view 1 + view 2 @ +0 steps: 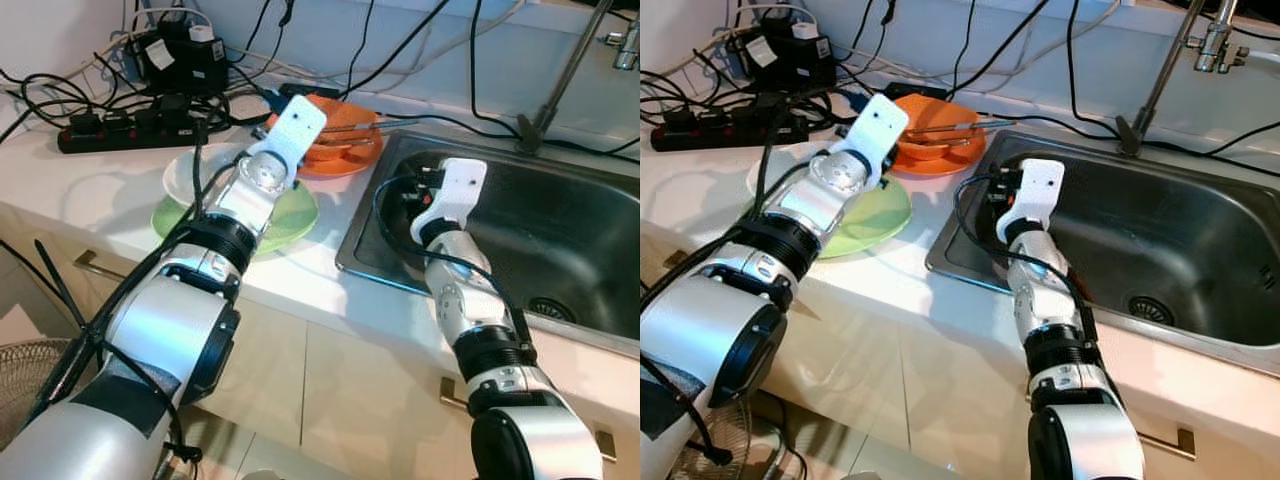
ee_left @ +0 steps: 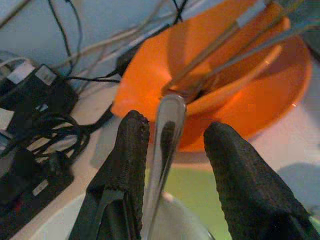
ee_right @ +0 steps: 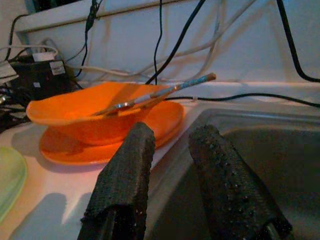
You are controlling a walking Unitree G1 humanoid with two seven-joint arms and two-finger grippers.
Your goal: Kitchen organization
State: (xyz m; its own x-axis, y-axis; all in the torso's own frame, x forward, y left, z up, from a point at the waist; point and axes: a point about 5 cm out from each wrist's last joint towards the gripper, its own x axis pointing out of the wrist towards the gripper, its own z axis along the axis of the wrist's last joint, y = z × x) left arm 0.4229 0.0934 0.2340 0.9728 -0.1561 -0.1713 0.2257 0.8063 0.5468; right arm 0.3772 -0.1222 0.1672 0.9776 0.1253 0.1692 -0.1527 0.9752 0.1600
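Kitchenware on white surface (image 1: 330, 295), largest first. Steel sink (image 1: 560, 240): basin set in the surface, right end effector (image 3: 167, 150) above it near its left rim, fingers apart, holding nothing. Green plate (image 1: 295, 222) and white plate (image 1: 190, 170): overlapping under left arm. Orange plate (image 3: 165, 117) bearing orange bowl (image 3: 80, 112): beside sink; bowl holds chopsticks (image 3: 185, 84) and utensils. Left end effector (image 2: 172, 132): fingers apart around a metal spoon handle (image 2: 167, 125) sticking up from the white plate. Power strip (image 1: 130, 128): behind.
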